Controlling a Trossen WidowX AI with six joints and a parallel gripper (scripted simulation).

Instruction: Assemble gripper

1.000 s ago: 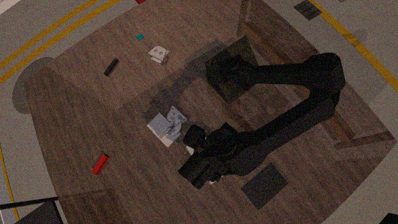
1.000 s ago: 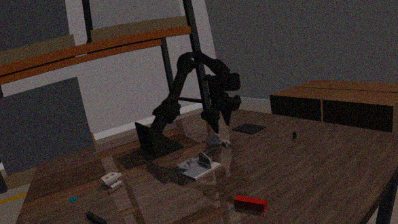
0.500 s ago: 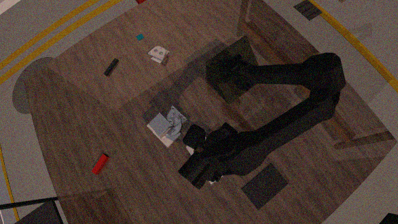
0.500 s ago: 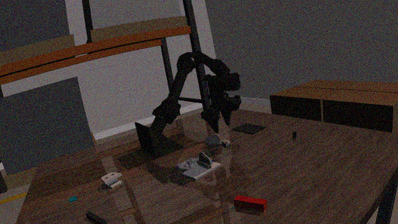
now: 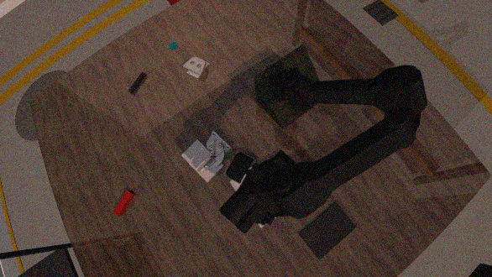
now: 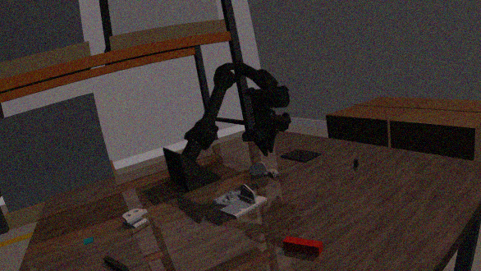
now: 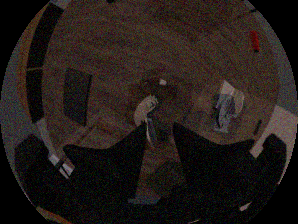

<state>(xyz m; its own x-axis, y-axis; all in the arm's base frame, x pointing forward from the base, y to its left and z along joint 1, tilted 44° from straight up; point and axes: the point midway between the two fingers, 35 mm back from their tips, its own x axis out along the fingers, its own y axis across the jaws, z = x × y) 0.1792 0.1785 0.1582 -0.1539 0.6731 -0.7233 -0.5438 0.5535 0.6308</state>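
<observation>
Exterior: a wooden table (image 6: 369, 197) stands before grey walls (image 6: 361, 53).

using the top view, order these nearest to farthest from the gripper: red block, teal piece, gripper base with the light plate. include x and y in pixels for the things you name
1. Gripper base (image 5: 208, 174) (image 6: 238, 212): nearest, just up and left of the gripper (image 7: 159, 125) in the top view.
2. Red block (image 5: 124, 203) (image 6: 303, 246) (image 7: 255, 41): off to the left.
3. Teal piece (image 5: 173, 45) (image 6: 89, 241): farthest, near the top.
</observation>
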